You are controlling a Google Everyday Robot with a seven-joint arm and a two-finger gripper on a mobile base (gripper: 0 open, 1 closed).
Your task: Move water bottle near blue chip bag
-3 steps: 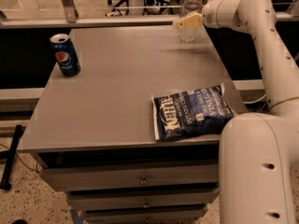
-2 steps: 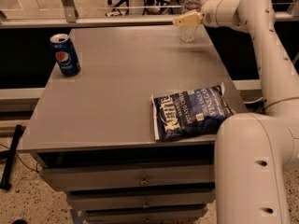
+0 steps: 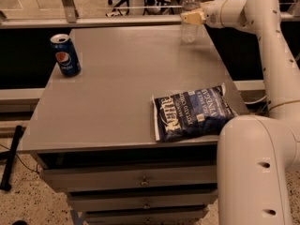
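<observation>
The white arm (image 3: pixel 275 69) rises at the right, bends at the top, and its forearm (image 3: pixel 229 11) reaches level leftward. The gripper (image 3: pixel 191 17) sits at its far end.

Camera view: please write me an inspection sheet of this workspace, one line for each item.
Surface: grey table, flat.
Job's things: water bottle upright at the far right edge; chip bag lying flat at the near right corner, far apart from it.
Clutter: soda can upright, far left.
Grippers: tool at the bottle's upper part.
Cables: perhaps a thin cable on the floor, left.
Surroundings: drawers under the table.
</observation>
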